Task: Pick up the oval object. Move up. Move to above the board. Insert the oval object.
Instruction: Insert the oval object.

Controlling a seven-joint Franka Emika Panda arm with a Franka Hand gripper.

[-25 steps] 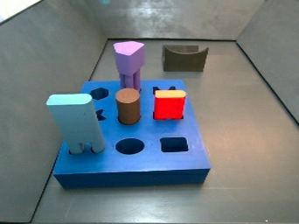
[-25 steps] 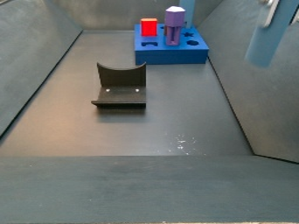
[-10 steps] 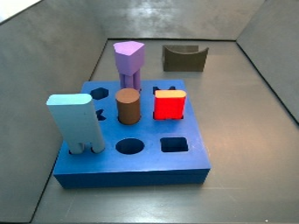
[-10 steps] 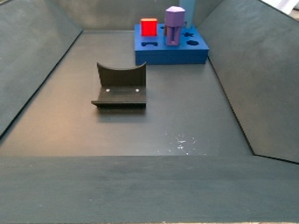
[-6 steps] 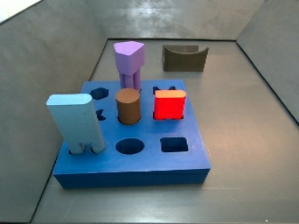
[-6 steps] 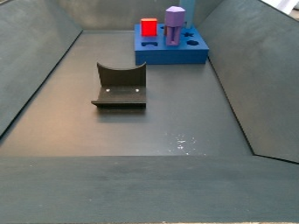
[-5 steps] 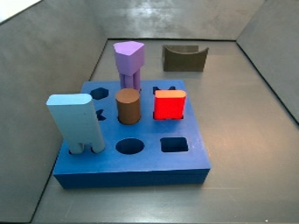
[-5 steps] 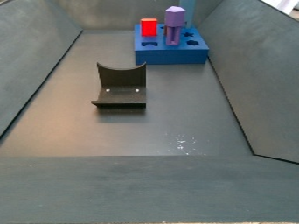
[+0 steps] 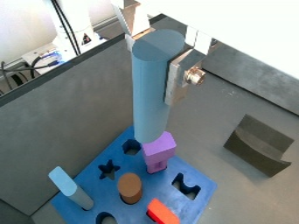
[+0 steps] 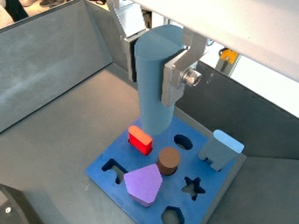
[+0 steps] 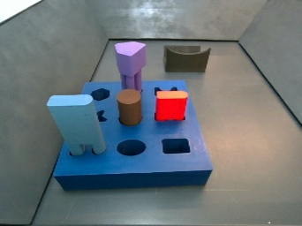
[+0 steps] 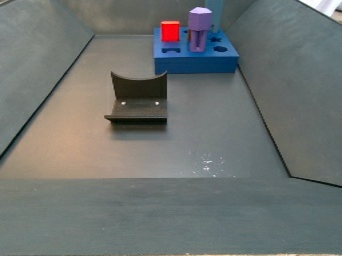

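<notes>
The grey floor [image 12: 160,150] carries two things — the board [image 12: 197,57] and the fixture [image 12: 138,98].

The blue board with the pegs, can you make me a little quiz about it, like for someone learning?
1. True or false: in both wrist views the gripper holds the oval object high above the board.
2. Which piece stands on the board: A) the purple column, B) the fixture?
3. What colour is the block beside the brown cylinder?

Key: 1 true. 2 A. 3 red.
</notes>
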